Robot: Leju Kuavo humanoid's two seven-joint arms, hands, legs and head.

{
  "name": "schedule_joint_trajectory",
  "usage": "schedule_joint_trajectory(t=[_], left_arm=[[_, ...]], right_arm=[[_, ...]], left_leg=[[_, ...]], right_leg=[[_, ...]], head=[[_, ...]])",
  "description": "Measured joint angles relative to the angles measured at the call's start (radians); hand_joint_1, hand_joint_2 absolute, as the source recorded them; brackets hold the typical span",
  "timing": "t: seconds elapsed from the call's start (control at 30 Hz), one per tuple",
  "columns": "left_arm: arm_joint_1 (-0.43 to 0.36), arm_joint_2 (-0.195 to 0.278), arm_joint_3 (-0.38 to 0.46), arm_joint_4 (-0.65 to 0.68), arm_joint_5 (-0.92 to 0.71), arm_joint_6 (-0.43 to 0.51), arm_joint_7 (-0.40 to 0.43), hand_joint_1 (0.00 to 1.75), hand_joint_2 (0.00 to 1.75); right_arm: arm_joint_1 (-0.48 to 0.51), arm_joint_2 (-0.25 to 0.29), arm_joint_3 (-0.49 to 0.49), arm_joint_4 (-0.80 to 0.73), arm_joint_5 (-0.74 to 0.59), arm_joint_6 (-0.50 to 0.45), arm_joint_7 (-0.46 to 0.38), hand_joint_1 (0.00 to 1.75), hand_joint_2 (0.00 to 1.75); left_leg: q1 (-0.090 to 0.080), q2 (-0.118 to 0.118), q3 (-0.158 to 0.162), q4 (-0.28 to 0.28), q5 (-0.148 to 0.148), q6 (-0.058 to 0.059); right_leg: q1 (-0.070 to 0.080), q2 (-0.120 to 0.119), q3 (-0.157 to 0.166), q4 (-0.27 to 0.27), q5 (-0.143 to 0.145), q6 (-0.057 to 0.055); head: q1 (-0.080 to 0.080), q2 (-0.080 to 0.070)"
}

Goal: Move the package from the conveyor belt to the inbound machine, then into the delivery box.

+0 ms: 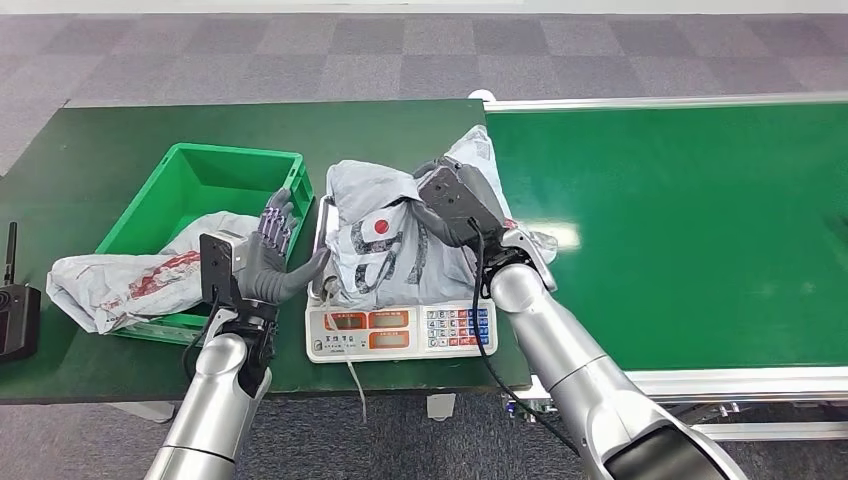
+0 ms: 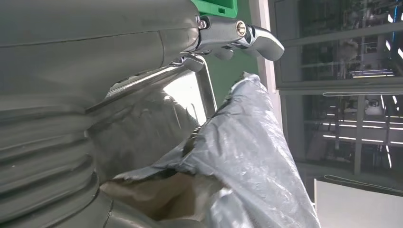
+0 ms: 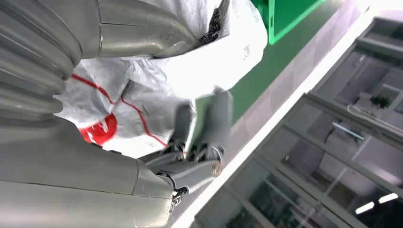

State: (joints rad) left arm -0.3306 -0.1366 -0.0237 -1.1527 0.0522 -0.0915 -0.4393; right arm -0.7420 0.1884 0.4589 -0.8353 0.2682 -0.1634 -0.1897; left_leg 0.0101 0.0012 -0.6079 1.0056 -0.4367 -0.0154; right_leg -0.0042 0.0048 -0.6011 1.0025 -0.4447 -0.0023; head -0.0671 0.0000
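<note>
The robot stands at a dark green table (image 1: 90,150) on a grey carpet floor (image 1: 250,50), with a bright green conveyor belt (image 1: 690,230) joined on its right side. Nearest to the robot, at the table's front edge, lies the inbound machine (image 1: 400,330), a white scale with orange displays and a keypad. The package (image 1: 385,235), a grey plastic bag with a red round mark, rests on the scale's metal tray. The left hand (image 1: 270,255) is just beside the left edge of the tray, fingers spread apart and holding nothing. The right hand (image 1: 455,200) is on the right upper part of the package, its fingers (image 3: 216,118) open and not gripping it. Further left, the delivery box (image 1: 190,180), a green crate, holds another grey bag (image 1: 130,280) that hangs over its front rim. A black device (image 1: 15,315) lies at the far left edge.
</note>
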Motion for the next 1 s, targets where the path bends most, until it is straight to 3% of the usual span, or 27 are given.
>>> schedule_joint_trajectory(t=[0.13, 0.3, 0.47, 0.6, 0.73, 0.87, 1.0], left_arm=[[0.005, 0.002, -0.001, -0.007, -0.026, 0.016, 0.003, 0.00, 1.75], [0.002, 0.008, -0.024, -0.017, -0.147, 0.077, 0.014, 0.00, 1.75], [-0.045, 0.017, -0.069, 0.000, -0.272, 0.110, 0.034, 0.00, 1.75], [-0.130, 0.019, -0.121, 0.056, -0.363, 0.113, 0.057, 0.00, 1.75], [-0.255, 0.021, -0.222, 0.163, -0.517, 0.037, 0.081, 0.00, 1.75], [-0.368, 0.013, -0.335, 0.313, -0.687, -0.021, 0.060, 0.00, 1.75], [-0.466, -0.013, -0.463, 0.494, -0.821, -0.135, 0.011, 0.00, 1.75]], right_arm=[[0.007, -0.002, -0.001, 0.011, -0.063, 0.027, -0.026, 0.00, 1.75], [0.046, -0.022, -0.043, 0.010, -0.234, 0.100, -0.081, 0.00, 1.75], [0.087, -0.039, -0.101, 0.012, -0.365, 0.193, -0.146, 0.00, 1.75], [0.100, -0.043, -0.132, 0.026, -0.425, 0.247, -0.178, 0.00, 1.75], [0.098, -0.037, -0.137, 0.046, -0.444, 0.288, -0.194, 0.00, 1.75], [0.098, -0.031, -0.137, 0.053, -0.455, 0.310, -0.199, 0.00, 1.75], [0.098, -0.030, -0.138, 0.053, -0.464, 0.322, -0.194, 0.00, 1.75]], left_leg=[[0.000, 0.000, 0.000, 0.000, 0.000, 0.000], [0.000, -0.001, 0.000, 0.000, 0.000, 0.000], [0.000, 0.000, 0.000, 0.000, 0.000, 0.000], [0.000, -0.001, 0.000, 0.000, 0.001, 0.000], [0.000, -0.002, -0.001, 0.001, 0.002, 0.000], [0.000, -0.001, 0.000, 0.001, 0.002, 0.000], [-0.001, -0.002, 0.000, 0.001, 0.002, 0.000]], right_leg=[[0.000, 0.000, 0.000, 0.000, 0.000, 0.000], [0.000, 0.000, 0.000, -0.001, 0.000, 0.000], [0.000, 0.000, -0.001, -0.001, 0.000, 0.000], [0.000, 0.000, -0.001, -0.001, 0.001, 0.000], [0.000, -0.001, 0.000, 0.000, 0.002, 0.001], [0.000, -0.001, -0.001, 0.000, 0.002, 0.000], [-0.001, -0.001, 0.000, 0.000, 0.002, 0.001]], head=[[0.000, 0.000], [0.000, 0.000], [0.000, 0.000], [0.000, 0.000], [0.000, 0.000], [0.000, 0.000], [0.000, 0.000]])
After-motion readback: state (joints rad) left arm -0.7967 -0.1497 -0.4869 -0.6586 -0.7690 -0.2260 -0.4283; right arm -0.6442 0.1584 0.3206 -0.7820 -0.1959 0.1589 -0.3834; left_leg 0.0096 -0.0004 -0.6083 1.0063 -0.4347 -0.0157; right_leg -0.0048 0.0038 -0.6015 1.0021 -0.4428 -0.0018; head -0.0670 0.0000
